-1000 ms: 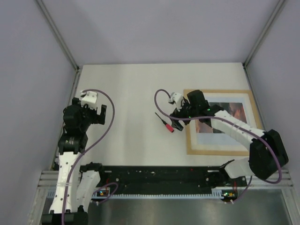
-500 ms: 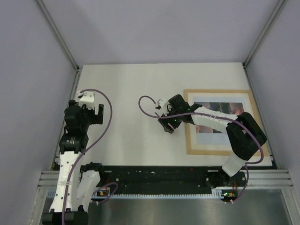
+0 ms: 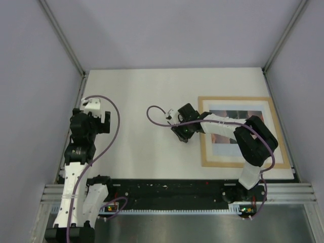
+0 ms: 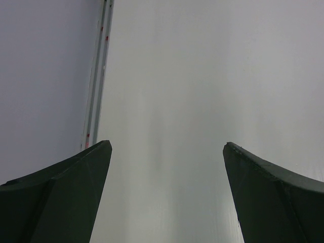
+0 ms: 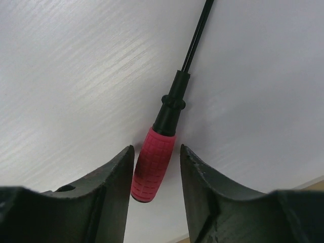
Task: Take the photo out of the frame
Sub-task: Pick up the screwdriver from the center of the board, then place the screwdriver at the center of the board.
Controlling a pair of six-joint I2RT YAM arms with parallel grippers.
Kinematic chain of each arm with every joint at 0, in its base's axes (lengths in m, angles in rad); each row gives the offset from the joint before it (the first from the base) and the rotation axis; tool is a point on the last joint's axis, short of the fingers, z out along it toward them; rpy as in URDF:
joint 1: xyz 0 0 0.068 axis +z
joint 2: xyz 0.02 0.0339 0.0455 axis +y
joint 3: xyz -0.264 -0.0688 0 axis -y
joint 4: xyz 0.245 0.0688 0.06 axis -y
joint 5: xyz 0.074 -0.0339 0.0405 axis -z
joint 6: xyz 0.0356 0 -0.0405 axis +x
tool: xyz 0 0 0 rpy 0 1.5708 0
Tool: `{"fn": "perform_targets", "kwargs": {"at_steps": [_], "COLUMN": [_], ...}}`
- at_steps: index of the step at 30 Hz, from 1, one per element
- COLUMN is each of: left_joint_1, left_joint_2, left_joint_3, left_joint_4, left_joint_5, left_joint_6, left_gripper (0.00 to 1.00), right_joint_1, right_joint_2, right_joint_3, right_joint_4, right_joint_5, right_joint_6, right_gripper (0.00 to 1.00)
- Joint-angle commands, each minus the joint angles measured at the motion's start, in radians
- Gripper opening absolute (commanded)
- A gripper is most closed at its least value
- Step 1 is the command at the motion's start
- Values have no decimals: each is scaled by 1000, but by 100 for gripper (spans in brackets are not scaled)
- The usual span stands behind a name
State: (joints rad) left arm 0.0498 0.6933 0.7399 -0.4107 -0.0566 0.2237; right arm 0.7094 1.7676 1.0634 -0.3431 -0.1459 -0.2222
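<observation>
The light-wood frame [image 3: 203, 152] lies flat at the right of the table, with the photo [image 3: 239, 113] in it, partly covered by my right arm. My right gripper [image 3: 183, 134] is down on the table just left of the frame. In the right wrist view its jaws [image 5: 156, 149] straddle the red handle of a screwdriver [image 5: 152, 169]. The left finger is against the handle and a narrow gap shows at the right finger. My left gripper [image 3: 104, 121] hovers open at the far left, with only bare table between its jaws [image 4: 167, 145].
The screwdriver's black shaft [image 5: 198, 35] points away from the gripper across the white table. A metal rail [image 4: 98, 76] runs along the table's left edge. Purple cables [image 3: 117, 126] loop off both wrists. Grey walls close in the sides and back.
My right gripper moved left off the frame, came down over the screwdriver and narrowed its jaws round the red handle. The left arm barely shifted.
</observation>
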Motion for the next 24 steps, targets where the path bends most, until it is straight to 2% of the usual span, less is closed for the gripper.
{"fn": "perform_targets", "kwargs": {"at_steps": [1,5,7,14,18,24], "left_joint_1": [2,2,4,22,35,58], "left_joint_2": [5,14,17,28,28,31], "left_joint_3": [7,12,15,21,16,16], "left_joint_4": [76,107,115,131,131,130], "left_joint_5": [-86,-164,-184,-213,-198,-175], "left_joint_6": [-34,-46,-53,-66,-70,-75], "left_gripper": [99,99,99,99,99,99], "right_joint_1": [9,10,12,36,54,153], "right_joint_2": [27,41,55,174,309,548], "right_joint_3": [49,81,113,375,594,941], "right_joint_4": [-4,-22,-40,-119,-123,-154], "right_joint_5": [8,-10,-36,-145,-207,-221], "right_joint_6": [20,41,61,177,334,500], "right_gripper": [35,8,0,0,0,0]}}
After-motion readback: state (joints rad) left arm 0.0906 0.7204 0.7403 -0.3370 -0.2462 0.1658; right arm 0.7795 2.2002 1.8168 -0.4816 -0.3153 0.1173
